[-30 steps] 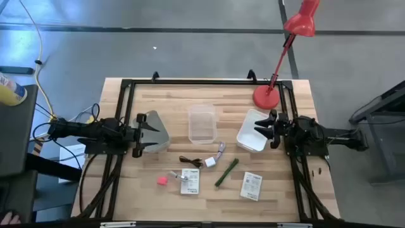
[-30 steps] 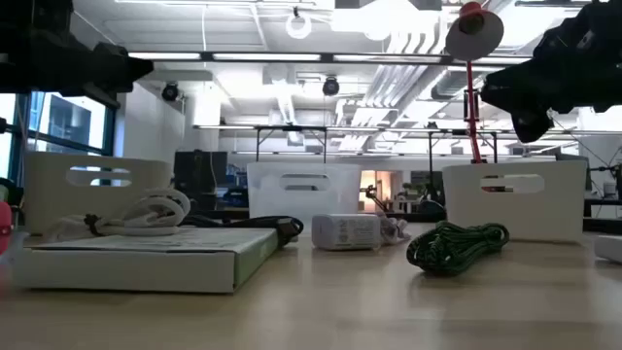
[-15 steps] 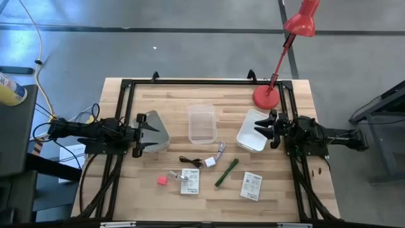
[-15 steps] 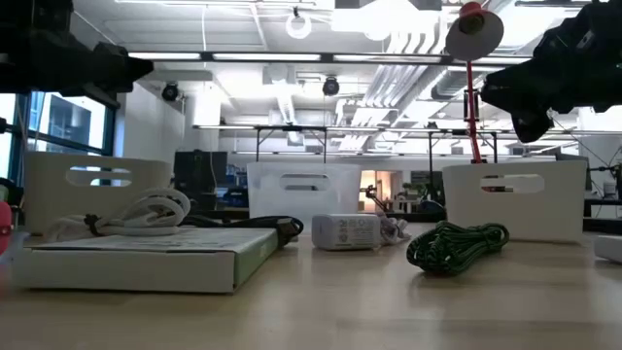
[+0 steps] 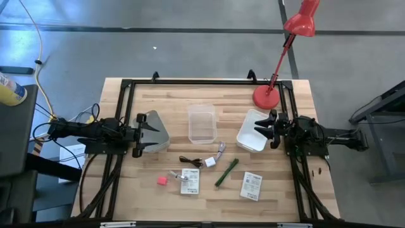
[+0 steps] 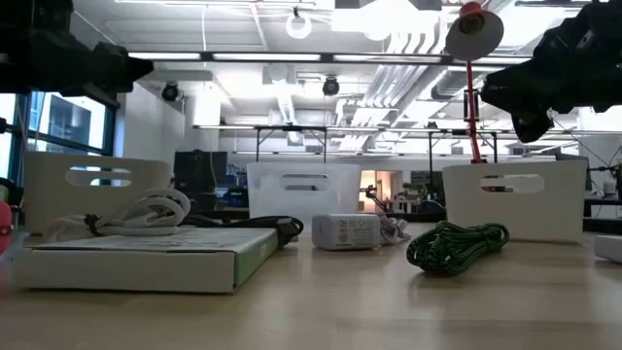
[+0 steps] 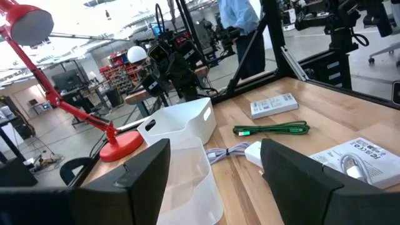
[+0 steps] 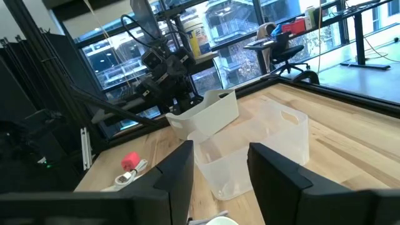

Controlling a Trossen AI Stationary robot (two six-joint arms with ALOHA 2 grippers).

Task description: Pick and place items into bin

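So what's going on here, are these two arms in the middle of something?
Not yet. Both arms wait at the table's sides: the left gripper over a grey bin, the right gripper over a white bin, both open and empty. A clear bin sits between. The items, a pink cube, green stick and printed packets, lie untouched along the front.

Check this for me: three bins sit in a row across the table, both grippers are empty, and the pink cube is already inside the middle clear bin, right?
Not quite. In the high view the pink cube lies on the table, not in the clear bin. The rest holds.
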